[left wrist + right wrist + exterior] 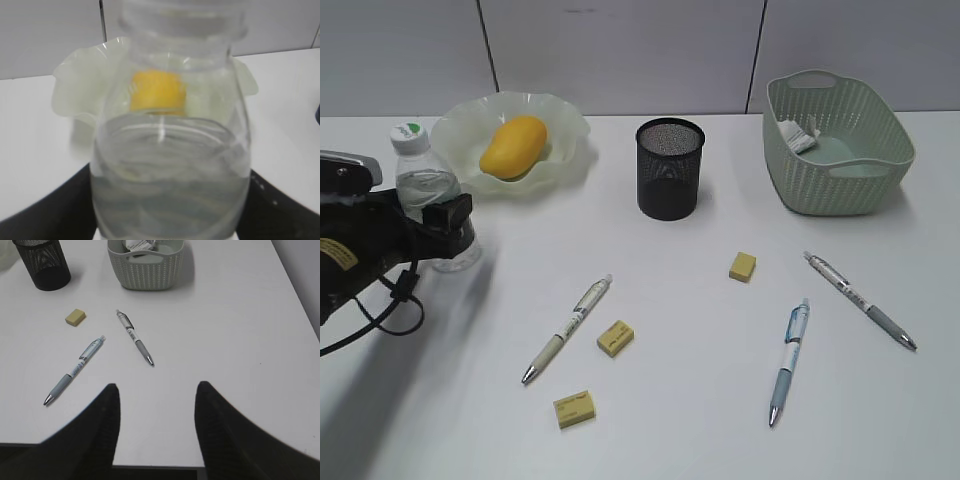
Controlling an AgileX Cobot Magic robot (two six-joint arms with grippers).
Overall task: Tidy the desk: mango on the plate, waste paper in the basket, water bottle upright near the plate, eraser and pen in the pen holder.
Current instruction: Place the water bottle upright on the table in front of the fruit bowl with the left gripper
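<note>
The water bottle [420, 172] stands upright on the desk [670, 400], just left of the plate [570, 135]. My left gripper [445, 225] is shut on the bottle's lower body and hides the label. In the left wrist view the bottle [170, 150] fills the frame between the fingers of the left gripper [170, 205]. The mango [513, 147] lies on the plate. The waste paper [798, 135] lies in the basket [850, 175]. The pen holder [670, 168] stands mid-desk. Three pens [567, 328] [788, 360] [860, 300] and three erasers [742, 266] [615, 338] [574, 409] lie loose. My right gripper [157, 390] is open and empty.
The right gripper hovers over the desk's front edge [160, 462]. Ahead of it lie two pens [75, 371] [135, 337] and one eraser [75, 316], with the pen holder [42, 265] and basket [145, 267] beyond. A grey wall backs the desk.
</note>
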